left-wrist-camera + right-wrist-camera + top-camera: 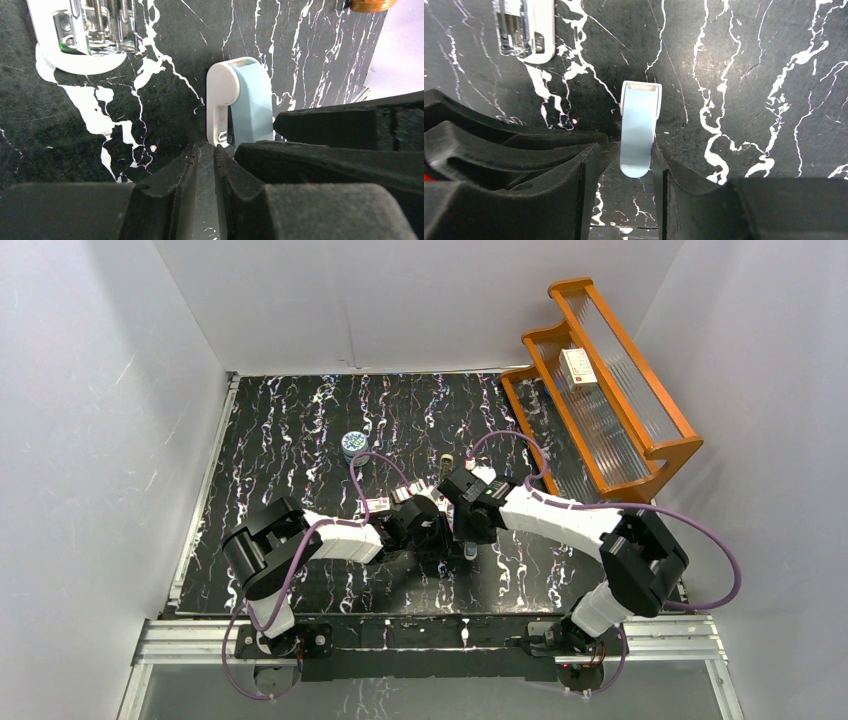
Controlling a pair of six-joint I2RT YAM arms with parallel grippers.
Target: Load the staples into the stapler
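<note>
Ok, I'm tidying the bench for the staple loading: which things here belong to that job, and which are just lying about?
Job:
light blue stapler
staples' red-and-white sleeve

Lying about:
cream thing with metal parts
round blue-and-white tin
white box on the wooden rack

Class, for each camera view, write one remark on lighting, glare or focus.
Top external: even, diffuse light, no harsh shadows. Left wrist: bright glare on the metal of the cream thing; the near fingers look soft. Right wrist: the light blue stapler is sharp.
</note>
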